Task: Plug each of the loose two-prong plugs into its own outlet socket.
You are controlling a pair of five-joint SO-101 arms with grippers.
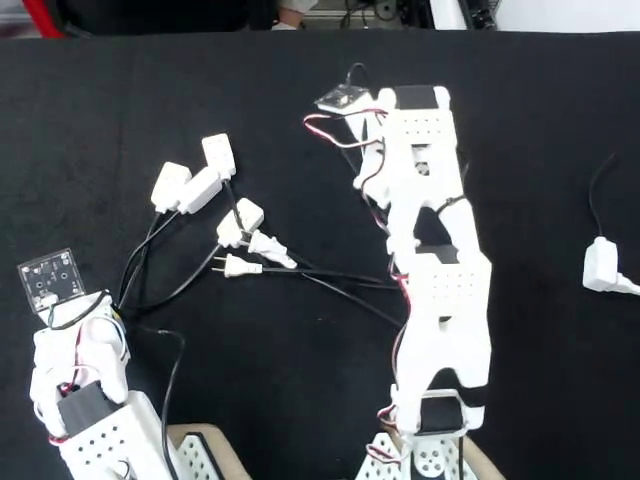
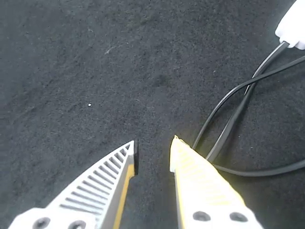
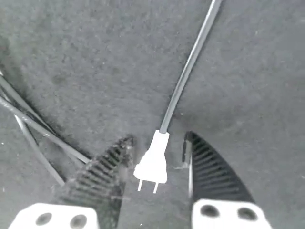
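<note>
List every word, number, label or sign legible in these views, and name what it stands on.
No text can be read.
The white plug between the fingers of the right gripper: plain, no marking visible.
The outlet sockets and loose plugs in the high view: plain white at this range.
The small square board near the table's left edge: dots, too small to read as print.

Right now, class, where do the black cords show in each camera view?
High view: cords trail from the white plugs across the middle.
Left wrist view: cords cross beside the left gripper.
Right wrist view: cords pass the right gripper; one ends in a plug between its fingers.
Shared landmark: the black table.
</note>
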